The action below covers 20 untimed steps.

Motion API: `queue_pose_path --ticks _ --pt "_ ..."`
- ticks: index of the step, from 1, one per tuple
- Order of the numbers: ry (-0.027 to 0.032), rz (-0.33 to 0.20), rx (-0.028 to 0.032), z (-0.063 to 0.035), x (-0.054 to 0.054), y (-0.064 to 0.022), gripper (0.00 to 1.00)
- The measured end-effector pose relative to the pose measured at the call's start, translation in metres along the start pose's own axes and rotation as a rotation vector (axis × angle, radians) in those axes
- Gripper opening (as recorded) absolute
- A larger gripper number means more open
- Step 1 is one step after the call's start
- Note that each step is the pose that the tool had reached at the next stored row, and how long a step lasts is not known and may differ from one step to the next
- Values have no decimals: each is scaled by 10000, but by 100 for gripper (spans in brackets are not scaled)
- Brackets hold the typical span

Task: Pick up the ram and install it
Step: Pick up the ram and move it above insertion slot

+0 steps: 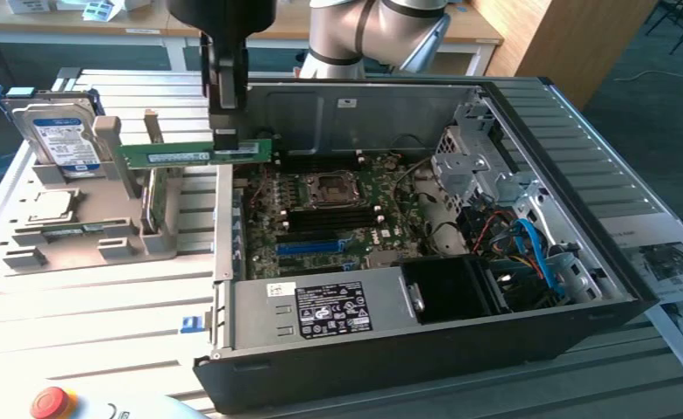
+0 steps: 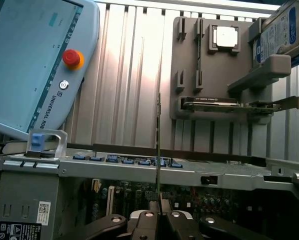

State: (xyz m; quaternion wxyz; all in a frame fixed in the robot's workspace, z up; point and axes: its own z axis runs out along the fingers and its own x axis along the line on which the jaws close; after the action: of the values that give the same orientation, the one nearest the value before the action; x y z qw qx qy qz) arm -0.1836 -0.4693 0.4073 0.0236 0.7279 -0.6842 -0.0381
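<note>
Exterior view: fingers point(image 1: 225, 138) clamped on the ram point(image 1: 178, 155) a little right of its middle, holding it level above the open computer case point(image 1: 434, 358) wall.

Slatted metal table point(image 1: 85, 305) carries open computer case point(image 1: 434, 358), grey parts holder point(image 1: 73, 246), teach pendant point(image 2: 29, 60), printed sheets point(image 1: 672, 262).

Room lay open above the motherboard point(image 1: 330, 214). The case wall point(image 1: 220, 244) on the exterior view's left, just below the ram point(image 1: 184, 154), the drive cage point(image 1: 477, 170) and cables point(image 1: 533, 249) on its right, and the near power supply point(image 1: 317, 310) hemmed it in.
</note>
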Motion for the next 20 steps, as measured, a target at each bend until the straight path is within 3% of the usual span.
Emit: queue_pose_path --ticks 20 --pt "10 -140 -27 -59 195 -626 12"
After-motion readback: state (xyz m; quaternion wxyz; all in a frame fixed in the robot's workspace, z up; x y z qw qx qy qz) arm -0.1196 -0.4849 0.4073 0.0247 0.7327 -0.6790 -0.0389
